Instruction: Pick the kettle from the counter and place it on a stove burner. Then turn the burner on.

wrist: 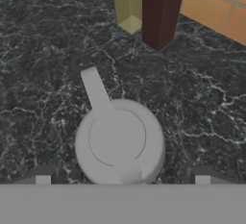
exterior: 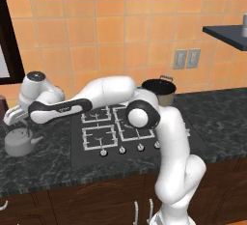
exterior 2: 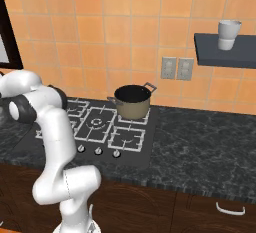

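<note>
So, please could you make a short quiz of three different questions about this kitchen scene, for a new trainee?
1. True or false: the kettle already stands on a stove burner.
2. Multiple choice: what stands on the back right of the stove? A) a cooking pot B) a frying pan C) a cup
3. Fill in: in the hand view, the fingers stand apart on either side of the ____.

Key:
1. False; it stands on the counter, left of the stove.
2. A, the cooking pot.
3. Kettle.
</note>
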Tool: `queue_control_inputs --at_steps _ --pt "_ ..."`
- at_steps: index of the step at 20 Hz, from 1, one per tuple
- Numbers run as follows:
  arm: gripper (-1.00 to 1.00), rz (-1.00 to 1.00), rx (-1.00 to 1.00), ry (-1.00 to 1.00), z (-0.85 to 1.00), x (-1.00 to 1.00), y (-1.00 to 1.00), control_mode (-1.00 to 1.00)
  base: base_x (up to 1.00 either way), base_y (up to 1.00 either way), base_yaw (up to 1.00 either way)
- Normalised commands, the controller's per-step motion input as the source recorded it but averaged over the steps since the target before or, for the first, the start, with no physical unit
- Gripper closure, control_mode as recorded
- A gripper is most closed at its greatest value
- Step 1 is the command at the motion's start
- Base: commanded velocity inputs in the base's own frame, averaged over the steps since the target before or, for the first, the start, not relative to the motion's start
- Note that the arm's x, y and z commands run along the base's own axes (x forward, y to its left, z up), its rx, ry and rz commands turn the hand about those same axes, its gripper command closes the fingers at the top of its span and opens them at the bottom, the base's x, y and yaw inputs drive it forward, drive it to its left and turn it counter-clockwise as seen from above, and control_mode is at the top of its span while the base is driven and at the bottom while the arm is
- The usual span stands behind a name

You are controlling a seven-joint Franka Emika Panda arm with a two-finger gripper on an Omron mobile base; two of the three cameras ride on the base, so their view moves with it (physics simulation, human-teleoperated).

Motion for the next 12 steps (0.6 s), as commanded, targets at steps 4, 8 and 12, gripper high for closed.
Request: queue_control_inputs --at_steps 4,8,12 --pt "-1.0 0.0 0.0 0.0 -0.15 0.06 0.0 -1.0 0.0 0.0 0.0" --pt "-1.0 0.0 0.0 0.0 -0.12 0.04 0.0 -1.0 0.0 0.0 0.0" --pt "-1.0 0.0 0.0 0.0 -0.17 0.06 0.0 -1.0 0.0 0.0 0.0"
